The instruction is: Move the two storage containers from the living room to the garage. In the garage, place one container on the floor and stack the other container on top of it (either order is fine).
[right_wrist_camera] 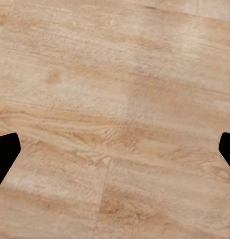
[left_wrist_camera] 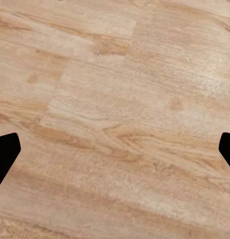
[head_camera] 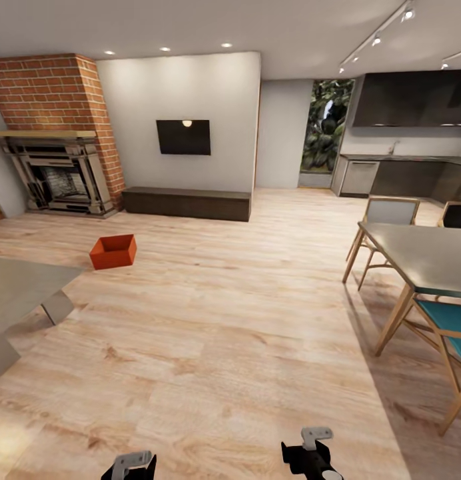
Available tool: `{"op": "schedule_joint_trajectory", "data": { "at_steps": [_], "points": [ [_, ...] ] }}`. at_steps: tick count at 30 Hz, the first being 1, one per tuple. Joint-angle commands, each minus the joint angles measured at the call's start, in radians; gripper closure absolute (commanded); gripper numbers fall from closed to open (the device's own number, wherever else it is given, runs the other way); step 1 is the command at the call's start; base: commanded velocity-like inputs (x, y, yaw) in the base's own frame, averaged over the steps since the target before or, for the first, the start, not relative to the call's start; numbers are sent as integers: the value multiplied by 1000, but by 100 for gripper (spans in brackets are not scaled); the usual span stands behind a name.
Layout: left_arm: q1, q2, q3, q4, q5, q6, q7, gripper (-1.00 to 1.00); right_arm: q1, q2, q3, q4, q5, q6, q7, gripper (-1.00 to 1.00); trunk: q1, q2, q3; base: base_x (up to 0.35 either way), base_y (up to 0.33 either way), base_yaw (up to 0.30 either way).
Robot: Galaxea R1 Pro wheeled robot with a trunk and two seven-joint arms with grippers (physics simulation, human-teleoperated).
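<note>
Both tools, left tool (left_wrist_camera: 115, 149) and right tool (right_wrist_camera: 115, 149), hang wide and empty over the wood floor (head_camera: 217, 347), while one red bin (head_camera: 113, 251) sits at eleven o'clock near the fireplace (head_camera: 57, 173), so a careless approach could nudge it away.

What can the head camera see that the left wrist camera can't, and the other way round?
Head view: a red-orange bin on the wood floor near the brick fireplace, a wall TV, a dining table with chairs, and a kitchen beyond. Left wrist view: a close look at the plank grain, framed by the left gripper's two dark fingertips set wide apart, nothing between them. Both share the light wood floor.
</note>
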Motion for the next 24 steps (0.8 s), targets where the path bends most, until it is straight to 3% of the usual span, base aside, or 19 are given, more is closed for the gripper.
{"op": "schedule_joint_trajectory", "data": {
  "at_steps": [1,24],
  "points": [
    [-1,-1,8,0,-5,-2,-8,-100,-1,0,5,1,0,-3,-5,-100,1,-1,-1,347,0,0],
    [-1,-1,8,0,-5,-2,-8,-100,-1,0,5,1,0,-3,-5,-100,1,-1,-1,347,0,0]
  ]
}}
